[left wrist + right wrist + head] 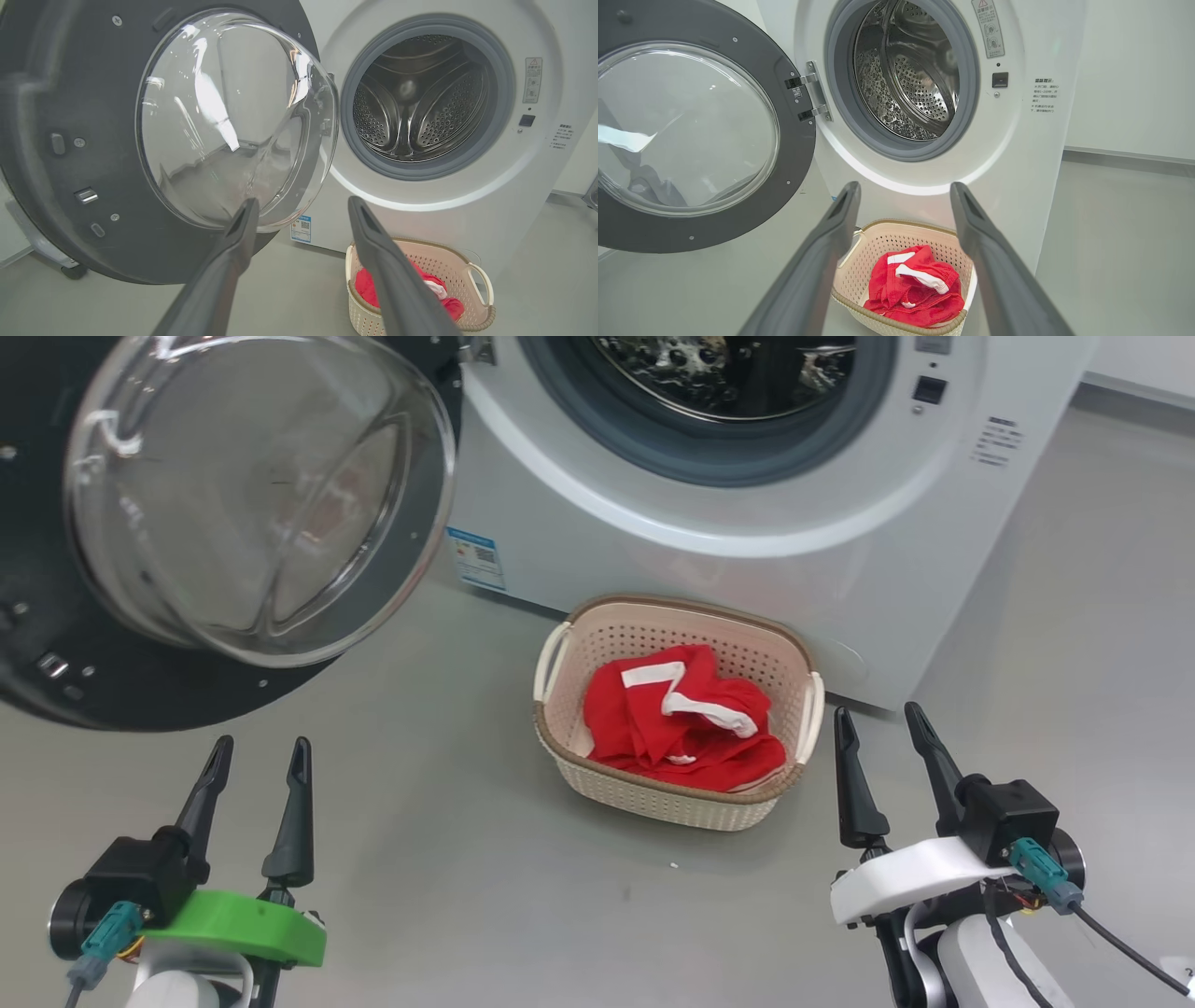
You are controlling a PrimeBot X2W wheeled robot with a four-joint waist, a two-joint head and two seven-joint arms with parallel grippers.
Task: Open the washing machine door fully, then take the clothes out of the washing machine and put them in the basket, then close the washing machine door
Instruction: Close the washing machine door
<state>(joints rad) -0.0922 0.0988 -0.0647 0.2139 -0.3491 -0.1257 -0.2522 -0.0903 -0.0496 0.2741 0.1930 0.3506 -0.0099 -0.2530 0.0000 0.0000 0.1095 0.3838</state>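
The smooth, pale grey floor (467, 887) carries everything here. A big white front-loading washing machine (747, 569) stands on it at the far side, its base meeting the floor along a dark seam. Just in front of the machine's lower panel sits a small cream-white perforated plastic basket (653, 803), a rounded rectangle with a brown woven-look rim and two side handles, resting flat on the floor. Whether it touches the machine cannot be told. A tiny white speck (673, 865) lies on the bare floor just before the basket. Right of the machine, the floor runs back to a white wall (1134, 70) edged by a grey skirting strip (1125, 156).
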